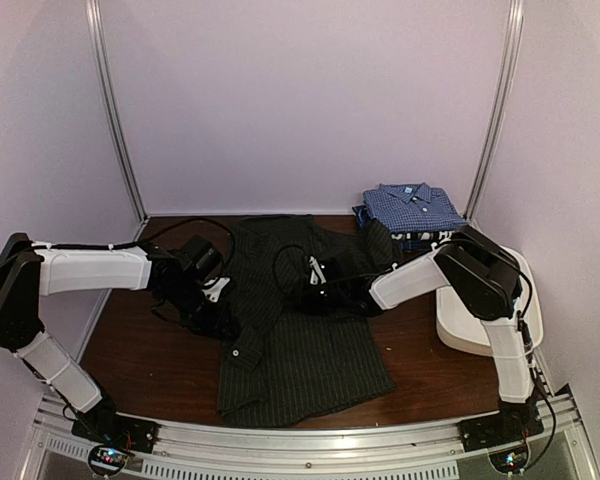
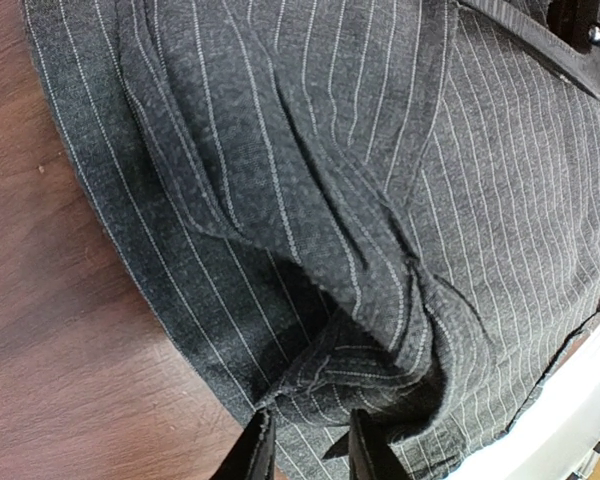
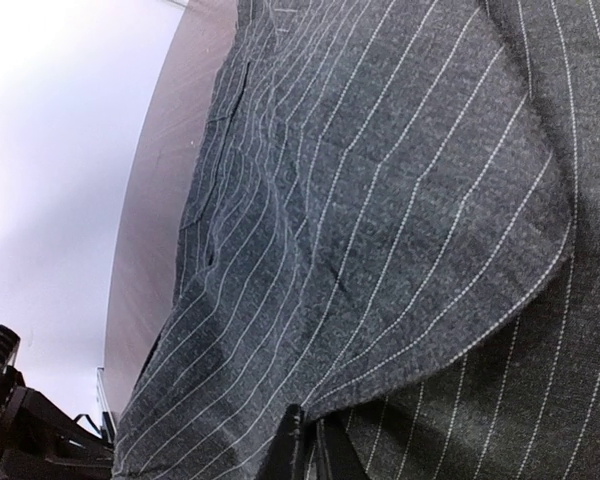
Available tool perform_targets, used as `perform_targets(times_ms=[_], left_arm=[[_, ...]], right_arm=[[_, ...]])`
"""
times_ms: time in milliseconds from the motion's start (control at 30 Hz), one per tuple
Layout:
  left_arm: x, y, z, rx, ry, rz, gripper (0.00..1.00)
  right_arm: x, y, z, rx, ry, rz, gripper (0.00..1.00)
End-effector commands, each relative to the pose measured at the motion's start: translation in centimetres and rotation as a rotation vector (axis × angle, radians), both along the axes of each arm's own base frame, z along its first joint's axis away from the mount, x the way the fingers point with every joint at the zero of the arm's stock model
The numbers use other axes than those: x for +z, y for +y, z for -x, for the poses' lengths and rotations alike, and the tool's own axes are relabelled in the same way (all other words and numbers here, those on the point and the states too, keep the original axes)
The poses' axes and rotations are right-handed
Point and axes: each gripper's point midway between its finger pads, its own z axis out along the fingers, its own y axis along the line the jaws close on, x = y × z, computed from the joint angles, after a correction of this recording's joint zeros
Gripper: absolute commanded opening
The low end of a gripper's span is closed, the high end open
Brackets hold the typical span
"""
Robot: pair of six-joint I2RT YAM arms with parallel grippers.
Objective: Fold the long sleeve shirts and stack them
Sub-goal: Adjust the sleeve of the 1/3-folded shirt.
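Observation:
The dark charcoal pinstriped shirt [image 1: 302,345] lies spread across the middle of the brown table [image 1: 150,360], partly bunched at its far half. My left gripper [image 1: 218,298] is open over its left edge; in the left wrist view the gripper [image 2: 310,452] has no cloth pinched between its tips. My right gripper [image 1: 316,284] is shut on a curved edge of the same shirt, seen pinched in the right wrist view [image 3: 309,450]. The blue checked shirt [image 1: 412,206] lies folded at the back right on the navy lettered shirt [image 1: 422,240].
A white oblong tub [image 1: 472,325] sits at the right edge, under my right arm's elbow. Bare table wood shows at the front left and to the right of the charcoal shirt. The metal frame rail [image 1: 310,445] runs along the near edge.

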Motion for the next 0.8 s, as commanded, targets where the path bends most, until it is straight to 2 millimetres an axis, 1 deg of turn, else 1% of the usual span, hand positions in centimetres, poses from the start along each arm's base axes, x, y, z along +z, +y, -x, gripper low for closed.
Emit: perform_targets(times_ms=[0,167,333,400,600,767], left_arm=[[0.8,0.0,0.0,-0.013,-0.025,0.016,0.27],[0.6,0.1,0.0,-0.012,-0.023,0.009,0.26],[0.8,0.0,-0.5,-0.008,-0.040,0.007,0.26],[0.6,-0.3,-0.6,-0.007,-0.038,0.016,0.26],[-0.5,-1.4,-0.8,-0.013,-0.019,0.052,0.26],[-1.2,-2.8,0.2,-0.049,0.011,0.085,0.30]], right_arm=[[1.1,-0.7,-1.5,-0.041,-0.050,0.038,0.00],[1.7,-3.2,-2.8,-0.091,-0.080,0.100,0.00],[2.3,-5.7,-4.1,-0.142,-0.092,0.108,0.00],[2.3,-5.9,-4.3,-0.137,-0.091,0.105,0.00],[2.5,-5.6,-4.2,-0.115,-0.092,0.106,0.00],[2.6,-5.6,-4.0,-0.104,-0.095,0.108,0.00]])
